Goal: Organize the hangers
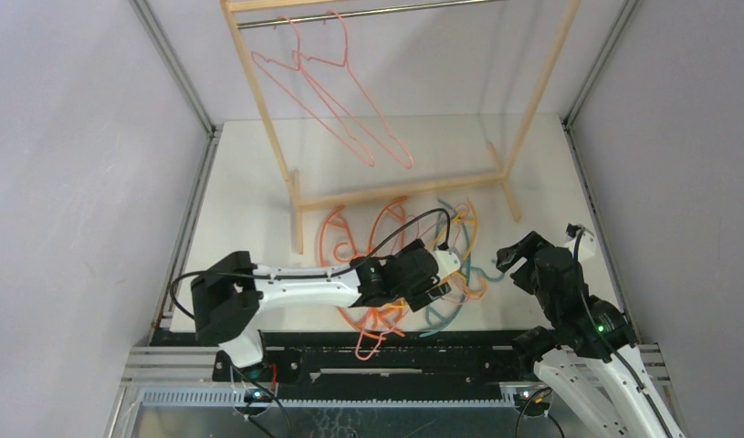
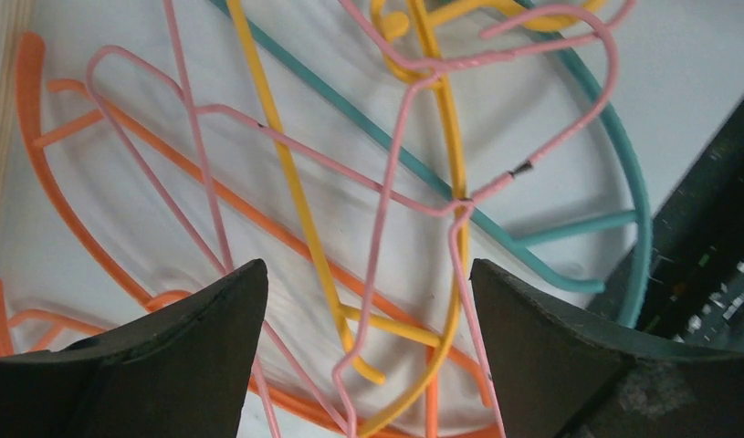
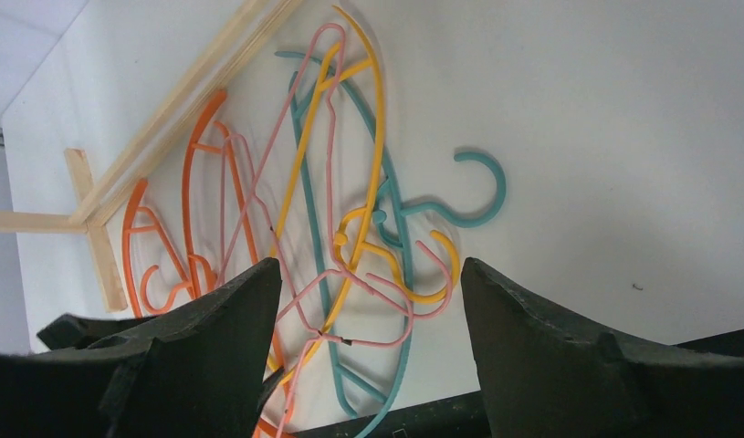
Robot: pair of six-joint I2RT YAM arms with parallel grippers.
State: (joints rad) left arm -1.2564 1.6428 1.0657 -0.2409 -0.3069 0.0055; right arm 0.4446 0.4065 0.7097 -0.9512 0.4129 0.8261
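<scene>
A tangled pile of hangers lies on the white table in front of the rack: orange ones [image 1: 336, 233], a yellow-orange one [image 1: 468, 228], a teal one [image 1: 441, 315] and thin pink wire ones. Two pink hangers [image 1: 350, 100] hang on the rack's metal rod [image 1: 395, 11]. My left gripper [image 1: 438, 285] is low over the pile, open [image 2: 368, 274]; a pink hanger [image 2: 400, 137], the yellow one [image 2: 295, 182] and an orange one [image 2: 39, 155] show between its fingers, nothing gripped. My right gripper [image 1: 512, 260] is open [image 3: 370, 269] and empty, right of the pile, facing the teal hanger [image 3: 487, 182].
The wooden rack's base bar [image 1: 395, 190] stands just behind the pile, with its foot [image 3: 99, 242] in the right wrist view. Grey walls with metal rails close both sides. A black rail [image 1: 395, 342] runs along the table's near edge, and the pile reaches over it.
</scene>
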